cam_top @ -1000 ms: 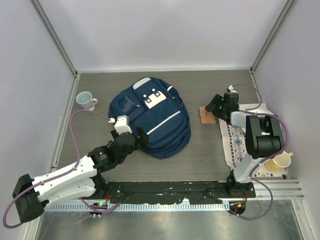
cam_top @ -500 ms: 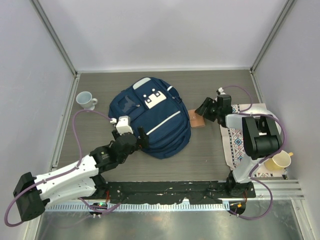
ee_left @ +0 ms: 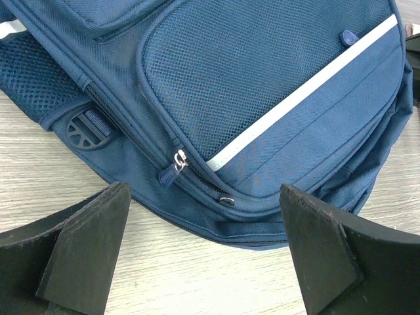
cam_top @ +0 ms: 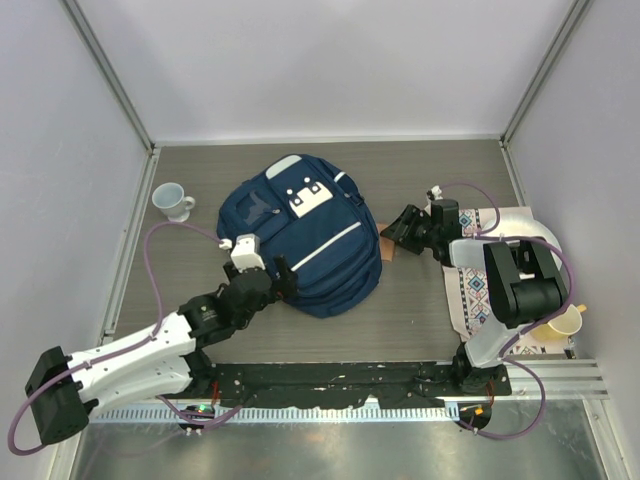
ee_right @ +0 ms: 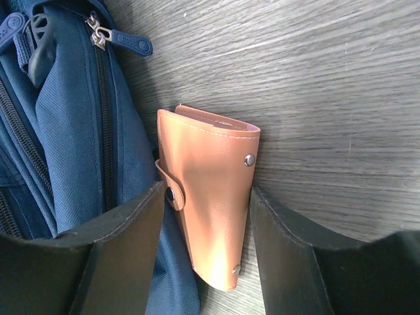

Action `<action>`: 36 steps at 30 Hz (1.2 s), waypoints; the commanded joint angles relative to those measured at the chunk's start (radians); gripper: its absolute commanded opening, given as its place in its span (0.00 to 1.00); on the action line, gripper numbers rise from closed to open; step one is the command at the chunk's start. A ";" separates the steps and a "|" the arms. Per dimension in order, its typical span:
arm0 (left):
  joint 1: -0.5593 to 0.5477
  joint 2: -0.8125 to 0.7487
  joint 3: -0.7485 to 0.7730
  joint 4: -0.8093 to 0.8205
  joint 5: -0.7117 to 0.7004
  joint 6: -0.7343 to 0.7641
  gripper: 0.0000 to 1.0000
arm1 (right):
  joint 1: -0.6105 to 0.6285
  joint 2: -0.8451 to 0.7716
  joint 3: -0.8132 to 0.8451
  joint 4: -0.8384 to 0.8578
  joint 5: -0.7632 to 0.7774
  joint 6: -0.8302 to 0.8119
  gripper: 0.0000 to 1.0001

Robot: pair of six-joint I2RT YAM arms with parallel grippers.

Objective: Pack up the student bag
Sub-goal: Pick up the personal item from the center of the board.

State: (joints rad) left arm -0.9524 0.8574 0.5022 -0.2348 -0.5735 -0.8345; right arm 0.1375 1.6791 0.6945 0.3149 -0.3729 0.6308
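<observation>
Grey wood-grain table (cam_top: pixel 420 300), plain white walls all round, nothing fancy. The student bag (cam_top: pixel 300 235) lies flat on its back around the middle of the overhead view, white patch toward the top of the frame.

The bit that matters is on the bag's right-hand side. The right gripper (ee_right: pixel 203 197) is still closing its jaws on a tan snap wallet (ee_right: pixel 210 164), one finger beside each long side, so it doesn't look like a proper grip yet to me. In the right wrist view the wallet's long axis runs top to bottom of the frame, straight out from the fingers. Its left edge sits right up against the bag's side panel. So the bag is directly left of that hand, touching what it's closing on, and the side zipper (ee_right: pixel 105 131) runs parallel to the wallet just beside it. That zipper looks closed from here, so I reckon there's no way in yet.

The left gripper (ee_left: pixel 203 216) hangs with its jaws spread wide at the bag's lower edge, holding nothing. A front-pocket zip pull (ee_left: pixel 172 172) sits just ahead of its fingers. For opening that pocket the left arm is the nearer one. The right is busy with the wallet.
</observation>
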 commanded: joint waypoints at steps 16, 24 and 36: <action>0.006 -0.026 -0.019 0.043 -0.011 -0.020 0.99 | 0.017 -0.055 -0.012 0.009 -0.032 -0.005 0.08; 0.006 -0.043 -0.014 0.032 -0.017 -0.021 1.00 | 0.008 -0.203 -0.010 -0.126 0.190 -0.017 0.01; 0.006 -0.236 -0.067 0.038 -0.043 -0.032 0.99 | -0.154 -0.499 0.043 -0.231 0.074 0.004 0.01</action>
State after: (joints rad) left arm -0.9524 0.6662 0.4541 -0.2348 -0.5823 -0.8608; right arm 0.0055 1.2285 0.6769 0.0898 -0.1795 0.6270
